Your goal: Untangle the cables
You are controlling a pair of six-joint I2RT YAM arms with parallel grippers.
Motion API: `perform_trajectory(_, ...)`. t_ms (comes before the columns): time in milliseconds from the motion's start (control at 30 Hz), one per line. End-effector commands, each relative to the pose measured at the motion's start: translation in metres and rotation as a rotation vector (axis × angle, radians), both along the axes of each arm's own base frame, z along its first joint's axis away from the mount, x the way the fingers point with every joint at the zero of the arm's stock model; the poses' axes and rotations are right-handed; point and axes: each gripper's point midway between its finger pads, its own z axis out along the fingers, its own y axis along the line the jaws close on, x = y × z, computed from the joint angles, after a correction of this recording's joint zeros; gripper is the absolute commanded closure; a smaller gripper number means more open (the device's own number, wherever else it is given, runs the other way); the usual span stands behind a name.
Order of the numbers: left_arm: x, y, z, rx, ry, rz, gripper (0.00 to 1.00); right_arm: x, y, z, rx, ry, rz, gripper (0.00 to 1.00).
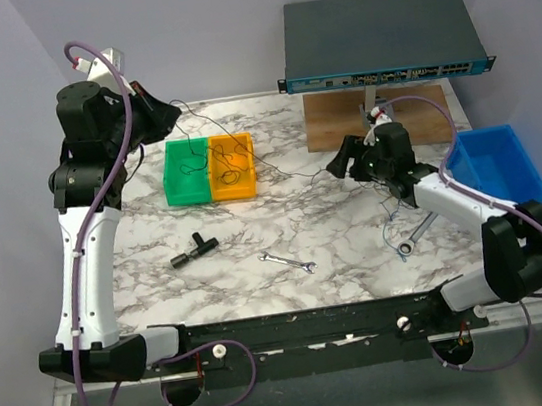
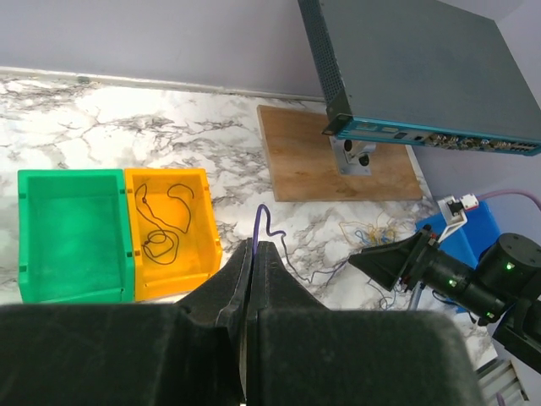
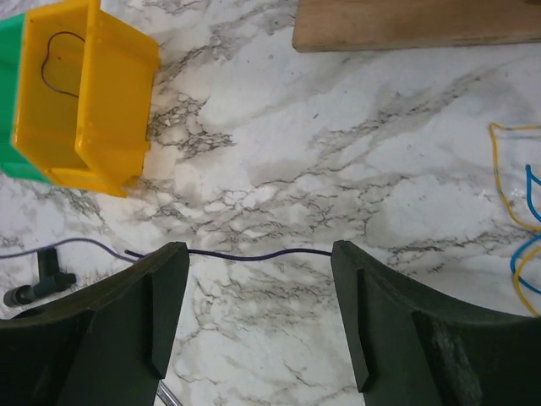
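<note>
My left gripper (image 1: 165, 112) is raised above the table's back left and is shut on a thin purple-blue cable (image 2: 257, 222), which rises from its closed tips (image 2: 255, 247). That cable runs down to the right toward a small tangle of blue and yellow cables (image 2: 372, 230) by my right gripper (image 1: 338, 161). The right gripper is open and low over the marble. The purple-blue cable (image 3: 254, 255) crosses the gap between its fingertips (image 3: 260, 262). Yellow (image 3: 505, 169) and blue (image 3: 528, 182) cables lie at the right edge. A dark brown cable (image 2: 145, 243) lies in the orange bin (image 1: 232, 168).
A green bin (image 1: 186, 169) adjoins the orange one. A black T-shaped fitting (image 1: 193, 247) and two silver wrenches (image 1: 289, 262) (image 1: 417, 233) lie on the marble. A network switch (image 1: 379, 36) stands over a wooden board (image 1: 340, 118) at the back. A blue bin (image 1: 498, 163) is at the right.
</note>
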Motion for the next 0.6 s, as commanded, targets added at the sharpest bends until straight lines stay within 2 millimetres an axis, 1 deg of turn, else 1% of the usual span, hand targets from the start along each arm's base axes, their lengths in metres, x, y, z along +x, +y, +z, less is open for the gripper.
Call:
perform_trajectory(0, -0.006, 0.005, 0.009, -0.006, -0.018, -0.012, 1.0, 0.016, 0.002, -0.003, -0.081, -0.021, 0.032, 0.25)
perform_trajectory(100, -0.007, 0.007, 0.011, -0.018, -0.02, -0.011, 1.0, 0.021, -0.003, -0.014, -0.109, -0.01, 0.001, 0.26)
perform_trajectory(167, -0.007, 0.009, 0.012, -0.022, -0.023, -0.009, 1.0, 0.026, -0.006, -0.022, -0.133, 0.005, -0.013, 0.29)
perform_trajectory(233, -0.006, 0.013, 0.012, -0.024, -0.022, -0.006, 1.0, 0.029, -0.007, -0.03, -0.15, 0.025, -0.016, 0.35)
perform_trajectory(300, -0.005, 0.016, 0.011, -0.029, -0.019, -0.003, 1.0, 0.031, -0.009, -0.037, -0.163, 0.044, -0.03, 0.48)
perform_trajectory(333, -0.005, 0.019, 0.011, -0.03, -0.019, 0.001, 1.0, 0.032, -0.011, -0.041, -0.165, 0.053, -0.044, 0.63)
perform_trajectory(367, -0.005, 0.018, 0.01, -0.033, -0.015, -0.006, 1.0, 0.031, -0.011, -0.044, -0.16, 0.065, -0.051, 0.74)
perform_trajectory(400, -0.002, 0.029, 0.009, -0.035, -0.012, 0.024, 1.0, 0.03, -0.011, -0.047, -0.155, 0.077, -0.057, 0.8)
perform_trajectory(500, -0.001, 0.039, 0.008, -0.041, -0.013, 0.045, 1.0, 0.027, -0.015, -0.057, -0.157, 0.111, -0.087, 0.86)
perform_trajectory(567, 0.001, 0.044, 0.006, -0.042, -0.006, 0.058, 1.0, 0.028, -0.026, -0.062, -0.187, 0.121, -0.147, 0.89)
